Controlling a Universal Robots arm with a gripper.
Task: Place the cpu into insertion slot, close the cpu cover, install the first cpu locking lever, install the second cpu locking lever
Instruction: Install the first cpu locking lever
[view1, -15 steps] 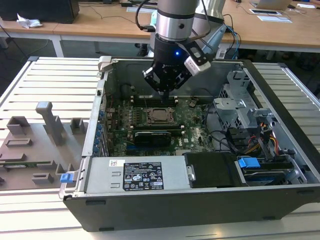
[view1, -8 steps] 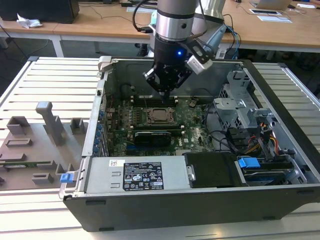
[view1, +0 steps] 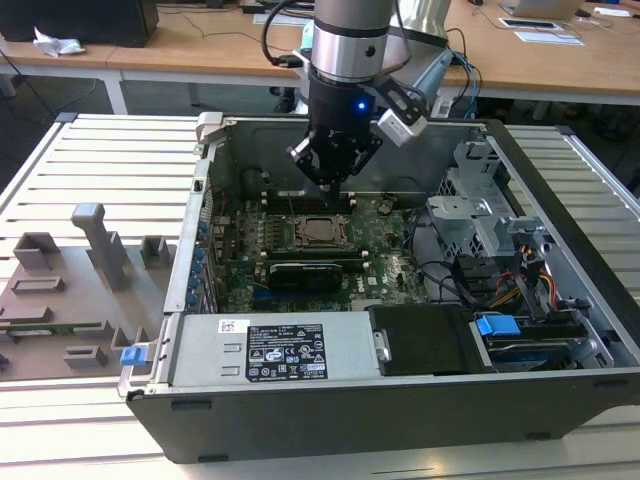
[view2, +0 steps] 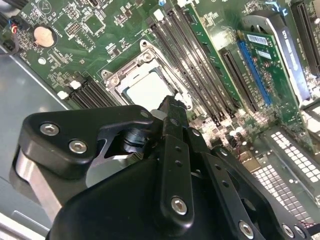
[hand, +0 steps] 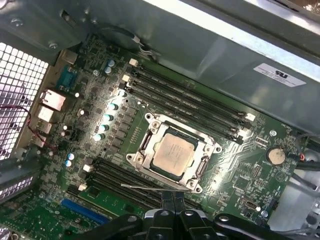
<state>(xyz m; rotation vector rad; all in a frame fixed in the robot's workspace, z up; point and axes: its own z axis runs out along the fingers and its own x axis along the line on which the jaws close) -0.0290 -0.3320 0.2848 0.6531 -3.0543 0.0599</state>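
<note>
A lab or workshop: an opened computer case (view1: 380, 425) sits mid-frame on a slatted metal bench (view1: 110, 160), and wooden desks (view1: 200, 45) run along the frame's top.

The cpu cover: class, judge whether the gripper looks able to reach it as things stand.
Probably yes. The gripper hangs in the open case close above the cpu cover, nothing stands between them, and the memory slots beside it lie low.
</note>
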